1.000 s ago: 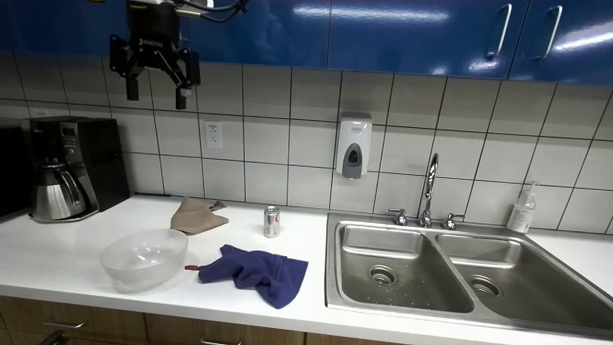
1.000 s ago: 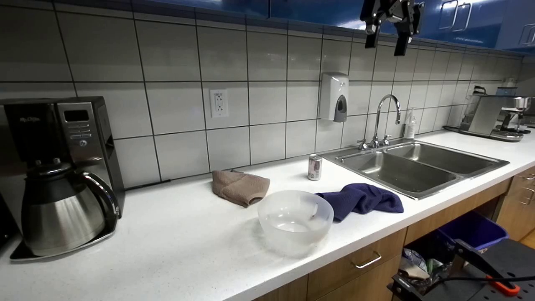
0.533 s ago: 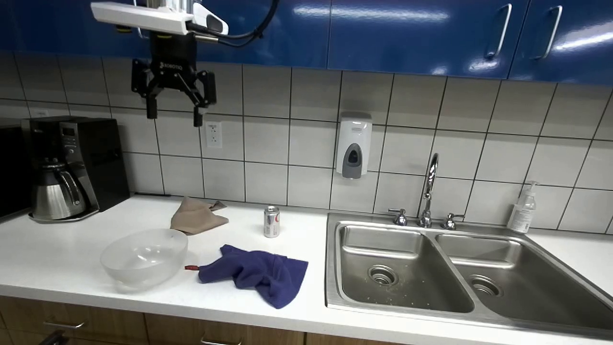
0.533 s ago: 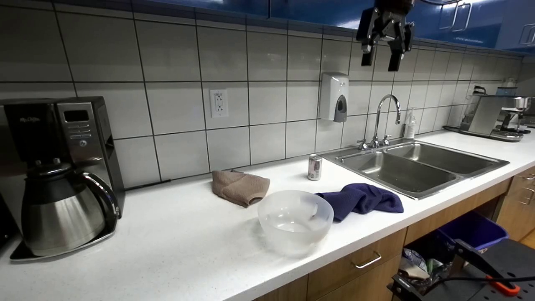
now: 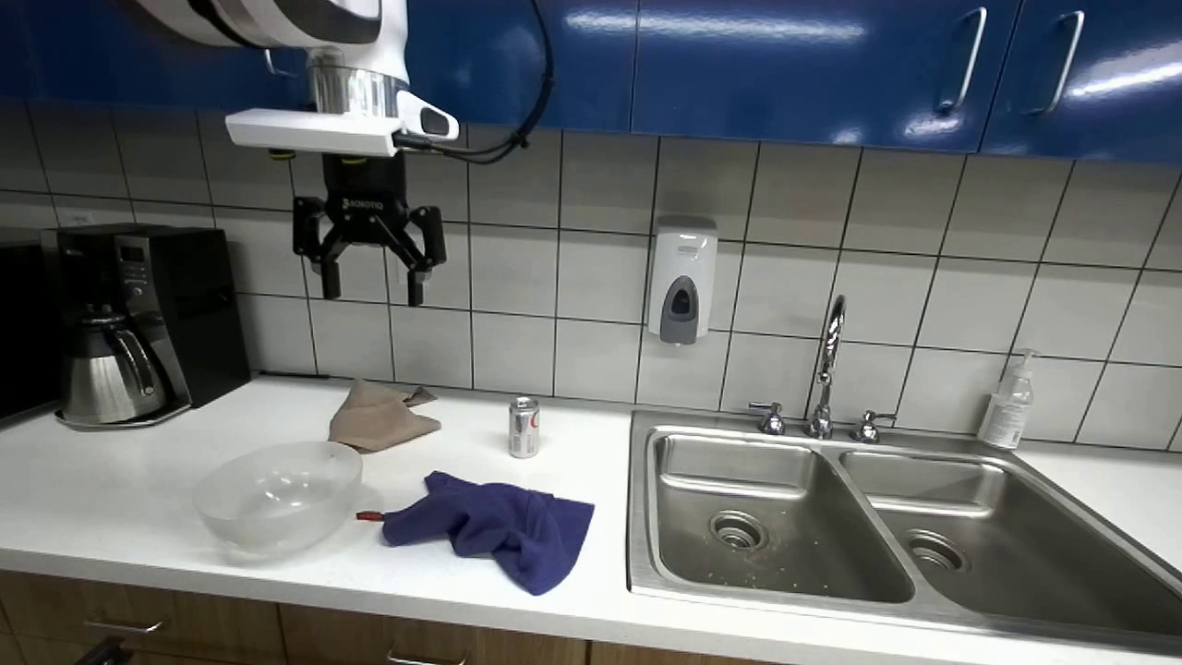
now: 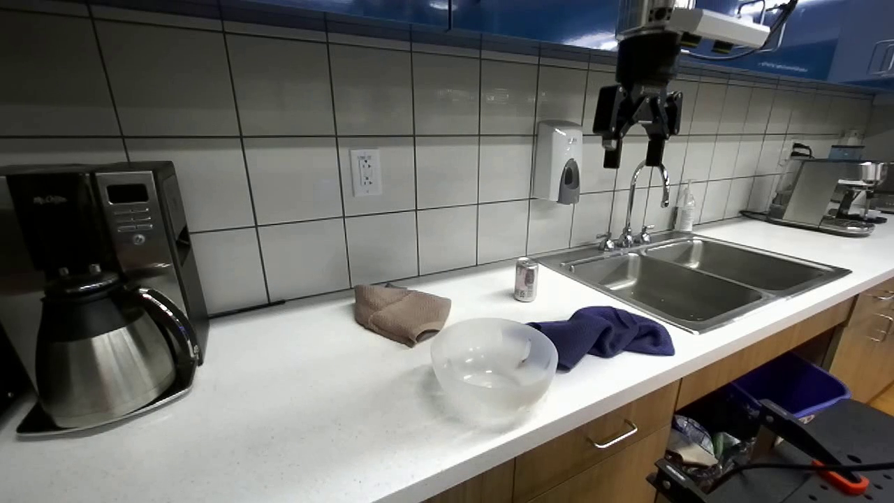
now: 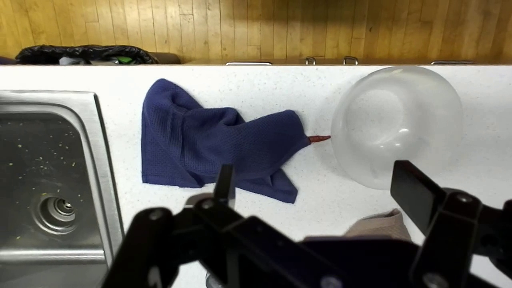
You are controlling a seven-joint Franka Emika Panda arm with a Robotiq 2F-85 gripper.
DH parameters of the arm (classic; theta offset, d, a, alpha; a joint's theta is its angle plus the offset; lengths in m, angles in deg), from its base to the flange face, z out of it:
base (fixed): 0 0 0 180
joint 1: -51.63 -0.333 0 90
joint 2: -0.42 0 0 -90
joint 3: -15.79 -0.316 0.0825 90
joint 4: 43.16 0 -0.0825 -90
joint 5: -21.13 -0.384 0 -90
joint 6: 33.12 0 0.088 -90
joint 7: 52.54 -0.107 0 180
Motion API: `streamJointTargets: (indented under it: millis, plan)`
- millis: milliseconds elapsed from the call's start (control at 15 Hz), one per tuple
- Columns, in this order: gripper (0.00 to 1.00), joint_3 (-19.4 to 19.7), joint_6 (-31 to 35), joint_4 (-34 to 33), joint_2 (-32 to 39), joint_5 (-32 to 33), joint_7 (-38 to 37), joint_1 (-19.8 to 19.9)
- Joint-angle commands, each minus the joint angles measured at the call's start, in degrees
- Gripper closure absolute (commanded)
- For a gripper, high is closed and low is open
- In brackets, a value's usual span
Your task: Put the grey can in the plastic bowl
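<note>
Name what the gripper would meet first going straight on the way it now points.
The gripper points down: probably the counter comes first, though with depth unclear it might catch the nearby blue cloth.

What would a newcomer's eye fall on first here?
Probably the black end effector, hanging open above the white counter. Next, the crumpled blue cloth, lying between the clear plastic bowl and the steel sink. The small silver can stands upright between that cloth and the tiled wall.

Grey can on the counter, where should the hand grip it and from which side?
I'd likely grip the grey can around its upper wall, coming down from above: it stands upright, a slim cylinder, top uncovered, and the hand points down, open. The blue cloth and brown cloth lie apart from it.
</note>
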Motion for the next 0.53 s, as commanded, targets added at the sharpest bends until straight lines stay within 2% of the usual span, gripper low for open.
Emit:
streamJointTargets:
  millis: [0, 200, 467]
  plan:
    - [0.0, -0.9, 6.8, 4.1, 1.0, 2.9, -1.4, 2.1]
    - [0.0, -0.7, 12.3, 5.2, 4.8, 4.2, -2.6, 3.2]
    - [0.0, -0.4, 16.8, 2.8, 12.4, 3.6, -4.7, 4.2]
